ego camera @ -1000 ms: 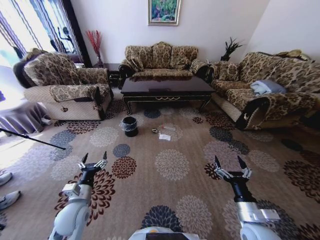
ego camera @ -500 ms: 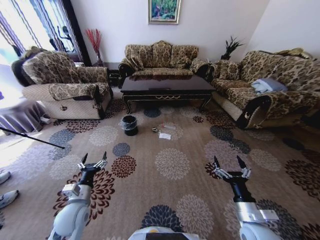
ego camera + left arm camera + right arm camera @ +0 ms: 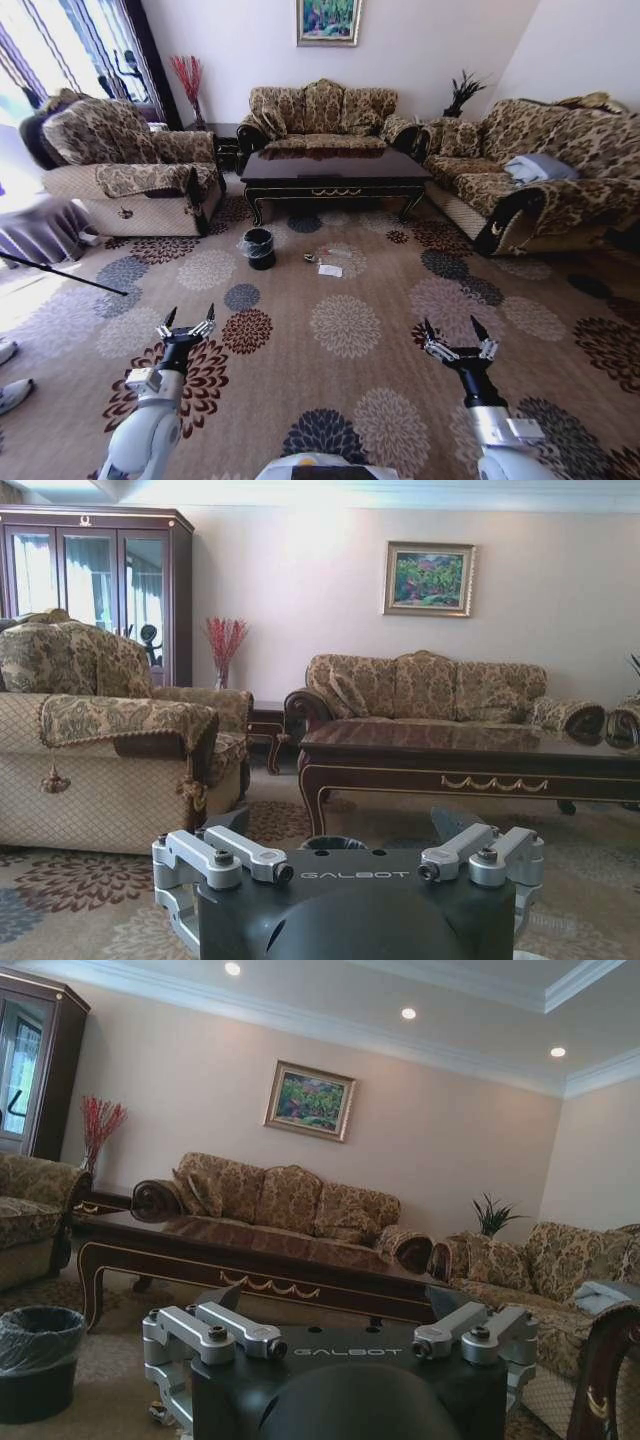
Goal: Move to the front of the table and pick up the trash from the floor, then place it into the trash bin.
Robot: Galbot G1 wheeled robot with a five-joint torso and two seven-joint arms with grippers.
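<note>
No nearer now stands the worktop (image 3: 335, 172) — left pincer (image 3: 186, 325) and right pincer (image 3: 458, 345) both spread wide, empty — with the trash (image 3: 329, 270) beside the bin (image 3: 260, 248).

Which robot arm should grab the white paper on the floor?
Hard to call yet. The white paper lies between both open pincers, far ahead by the table. The right pincer seems slightly better; the left pincer faces the bin.

Three patterned sofas (image 3: 322, 112) ring the room, a painting (image 3: 328, 20) hangs far, red twigs (image 3: 188, 82) stand far left.
</note>
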